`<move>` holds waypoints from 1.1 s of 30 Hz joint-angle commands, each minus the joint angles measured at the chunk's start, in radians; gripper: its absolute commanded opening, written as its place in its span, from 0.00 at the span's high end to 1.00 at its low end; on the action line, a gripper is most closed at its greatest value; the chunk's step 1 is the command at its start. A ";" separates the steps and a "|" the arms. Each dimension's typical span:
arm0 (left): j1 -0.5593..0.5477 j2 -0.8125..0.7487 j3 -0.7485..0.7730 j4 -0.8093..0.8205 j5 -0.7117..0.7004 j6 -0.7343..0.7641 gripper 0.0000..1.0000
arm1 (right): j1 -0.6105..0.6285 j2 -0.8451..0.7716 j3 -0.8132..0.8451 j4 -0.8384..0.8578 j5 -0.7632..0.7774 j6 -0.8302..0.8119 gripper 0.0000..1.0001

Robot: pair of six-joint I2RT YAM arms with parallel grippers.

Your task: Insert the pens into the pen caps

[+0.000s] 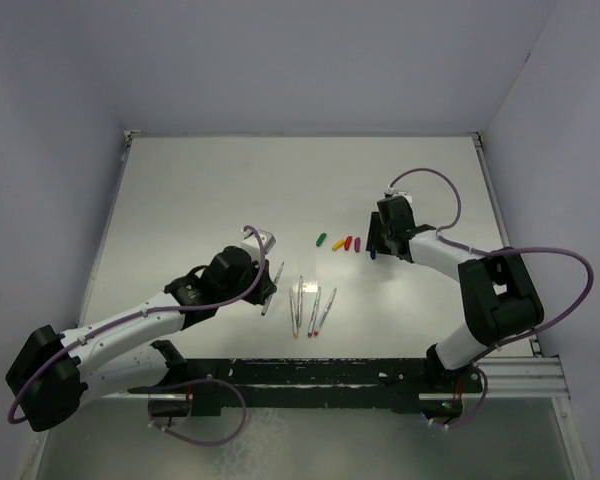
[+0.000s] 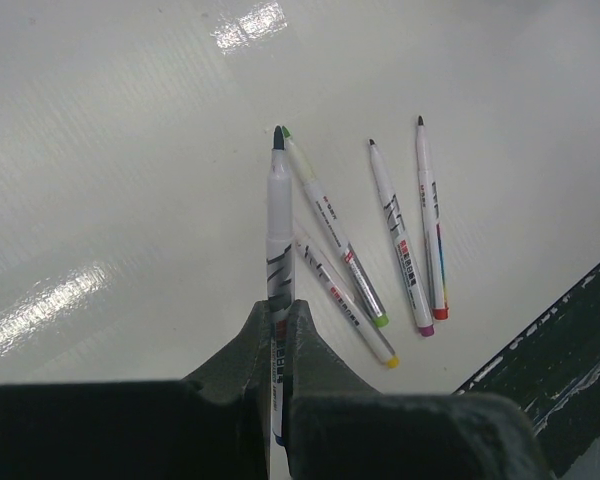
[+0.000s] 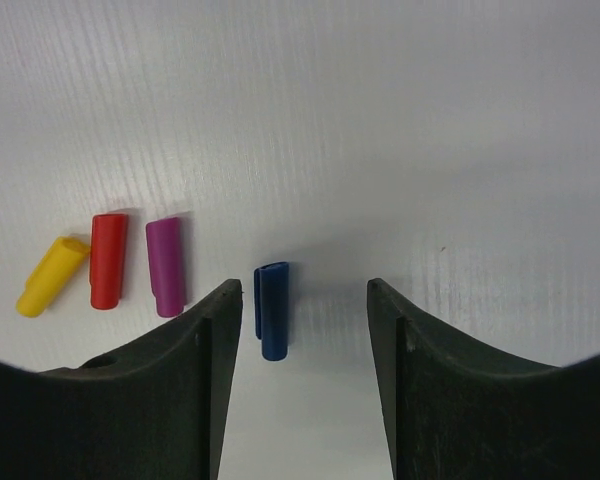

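Only the top view shows you the green cap (image 1: 321,239). The blue cap (image 3: 271,310) lies between your right gripper's (image 3: 305,300) parted jaws; your left gripper (image 2: 280,312) clamps a pen (image 2: 279,210).

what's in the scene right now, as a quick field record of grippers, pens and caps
left gripper: shut on one pen, tip pointing away from the wrist
right gripper: open, jaws either side of the blue cap, a gap on each side
loose pens: four, lying uncapped on the table
other caps: yellow cap, red cap, purple cap side by side; green cap beyond the yellow one in the top view
pens capped: none
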 commanded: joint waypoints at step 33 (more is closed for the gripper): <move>-0.006 -0.025 -0.022 0.025 -0.031 -0.017 1.00 | 0.074 0.086 0.017 -0.055 0.055 0.067 0.89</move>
